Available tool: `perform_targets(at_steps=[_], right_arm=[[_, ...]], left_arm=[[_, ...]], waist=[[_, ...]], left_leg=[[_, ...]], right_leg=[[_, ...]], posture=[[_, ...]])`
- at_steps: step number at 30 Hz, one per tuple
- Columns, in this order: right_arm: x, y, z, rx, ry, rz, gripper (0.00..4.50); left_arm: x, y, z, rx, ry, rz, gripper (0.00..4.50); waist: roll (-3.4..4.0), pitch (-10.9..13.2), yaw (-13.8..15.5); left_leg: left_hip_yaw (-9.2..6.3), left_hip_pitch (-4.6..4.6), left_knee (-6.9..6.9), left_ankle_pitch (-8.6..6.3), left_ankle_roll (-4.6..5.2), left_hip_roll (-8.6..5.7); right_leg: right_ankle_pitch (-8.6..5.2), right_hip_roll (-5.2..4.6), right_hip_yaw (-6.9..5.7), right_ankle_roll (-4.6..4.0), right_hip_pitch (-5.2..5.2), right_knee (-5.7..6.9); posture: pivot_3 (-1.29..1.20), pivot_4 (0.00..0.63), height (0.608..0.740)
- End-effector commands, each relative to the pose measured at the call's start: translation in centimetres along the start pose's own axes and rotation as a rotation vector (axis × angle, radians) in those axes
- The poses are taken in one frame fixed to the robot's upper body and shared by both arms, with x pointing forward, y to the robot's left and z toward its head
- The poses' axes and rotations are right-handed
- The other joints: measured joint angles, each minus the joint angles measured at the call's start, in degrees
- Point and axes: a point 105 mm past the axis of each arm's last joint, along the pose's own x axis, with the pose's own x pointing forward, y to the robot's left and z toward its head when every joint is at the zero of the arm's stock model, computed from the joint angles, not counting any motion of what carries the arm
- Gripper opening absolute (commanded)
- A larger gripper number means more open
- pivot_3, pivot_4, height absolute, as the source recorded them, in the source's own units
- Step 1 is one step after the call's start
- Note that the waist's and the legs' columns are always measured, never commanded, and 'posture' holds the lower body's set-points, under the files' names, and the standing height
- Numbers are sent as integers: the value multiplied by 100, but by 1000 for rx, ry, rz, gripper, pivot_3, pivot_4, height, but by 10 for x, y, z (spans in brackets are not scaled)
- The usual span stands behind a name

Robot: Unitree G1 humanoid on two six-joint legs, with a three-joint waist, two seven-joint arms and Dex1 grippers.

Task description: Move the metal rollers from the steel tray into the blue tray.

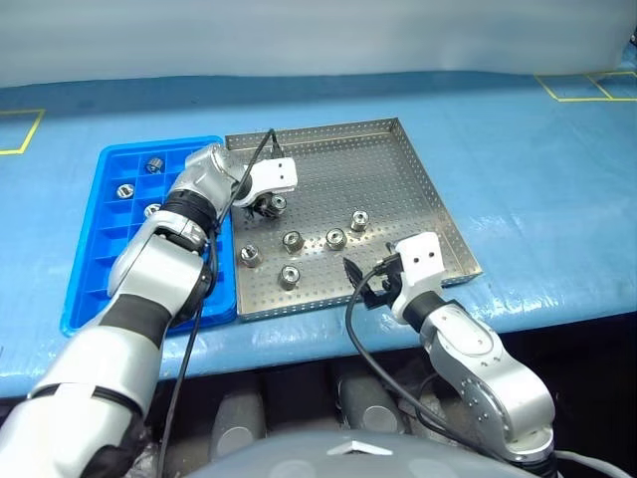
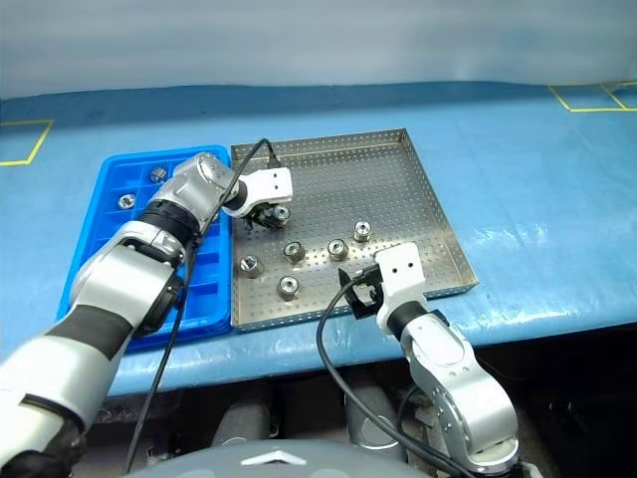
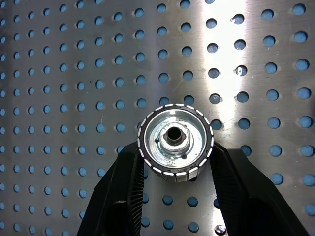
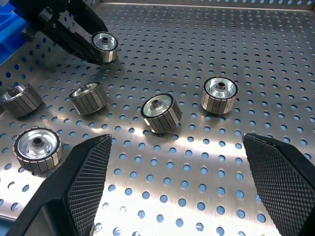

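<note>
Six rollers in steel tray: five metal rollers (image 4: 161, 112) are lying loose on the perforated floor of the steel tray (image 1: 418, 169); a sixth, the gripped roller (image 3: 174, 141), is sitting between the left fingers near the tray's left side.
Rollers already moved: three are resting in separate compartments at the far end of the blue tray (image 1: 90, 289), which is lying just beside the steel tray on its left.
Left gripper (image 1: 271, 206): it is pointing steeply down, jaws partly closed, both pads touching the roller's ribbed rim. Lift-off cannot be confirmed.
Reason for grip: the fingers are bracketing the rim from opposite sides, probably to lift the cylinder and carry it to the blue tray.
Right gripper (image 4: 177, 162): jaws are standing wide open, holding nothing, hovering over the near edge of the steel tray, apparently waiting clear of the left arm.
Left wrist view: it is showing pad contact and the roller's dark central hole.
Right wrist view: it is showing the spacing of the loose rollers.
Head views: they are showing both trays and the filled compartments.
</note>
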Motion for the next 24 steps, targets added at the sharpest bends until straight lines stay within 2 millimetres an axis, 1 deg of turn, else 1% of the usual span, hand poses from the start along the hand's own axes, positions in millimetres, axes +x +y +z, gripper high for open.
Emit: perform_targets(at_steps=[1, 3, 5, 7, 8, 10, 13, 16, 18, 20, 24], right_arm=[[-5, 0, 14, -10, -64, -6, 4500], [-5, 1, 14, -9, -65, -4, 4500], [-5, 2, 15, -9, -67, 3, 4500], [-3, 4, 16, -9, -70, 14, 4500], [-3, 5, 16, -9, -71, 18, 4500], [1, 9, 18, -9, -74, 43, 4500], [10, 16, 20, -20, -74, 94, 4500], [22, 27, 25, -44, -79, 154, 4500], [29, 35, 28, -55, -87, 197, 4500], [34, 43, 30, -67, -90, 243, 4500], [43, 57, 31, -88, -94, 311, 4500]], left_arm=[[-26, 29, 18, -61, -140, 137, 1722], [-40, 41, 21, -100, -207, 195, 1722], [-57, 54, 15, -148, -255, 285, 1722], [-76, 63, 1, -180, -271, 383, 1722], [-81, 65, -3, -186, -272, 413, 1722], [-104, 66, -24, -243, -280, 531, 1722], [-136, 61, -53, -338, -284, 703, 1722], [-158, 49, -76, -414, -263, 861, 1722], [-167, 42, -88, -441, -232, 954, 1722], [-172, 33, -96, -491, -219, 1023, 1722], [-162, 8, -103, -558, -198, 1060, 1722]], waist=[[0, 0, 3], [-1, 1, -1], [0, 1, -2], [3, 0, -8], [4, -1, -12], [9, -3, -9], [8, -2, 37], [4, -1, 169], [3, -1, 301], [1, -3, 433], [-3, -5, 679]], left_leg=[[0, -1, 1, 0, 0, 0], [0, 0, 1, 0, 0, 0], [0, 1, -1, 0, 0, 2], [0, 0, -4, 0, 0, 3], [3, 4, -8, 0, 0, 4], [6, 11, -17, 0, 0, 5], [6, 12, -17, 1, -1, 10], [-1, 9, -8, 3, -5, 9], [-1, 11, -3, 4, -7, 6], [-2, 14, 0, 5, -8, 4], [-3, 18, 5, 6, -10, 2]], right_leg=[[0, 0, 0, 0, 0, 0], [0, -1, 0, 1, 0, 0], [0, 1, 0, 0, -2, 1], [0, 1, 2, 0, -4, 3], [0, 1, 4, 0, -4, 4], [0, 1, 8, -1, -3, 5], [-1, 1, 6, -6, -5, 13], [1, 0, -2, -12, -8, 23], [1, -3, -3, -13, -5, 28], [1, -3, -5, -13, -3, 31], [2, -6, -9, -14, 4, 31]], posture=[[-148, 150, 740], [-141, 150, 740], [-133, 150, 740], [-112, 150, 740], [-99, 150, 740], [-68, 150, 740], [-20, 150, 740], [30, 150, 740], [60, 150, 740], [85, 150, 740], [102, 150, 740]])
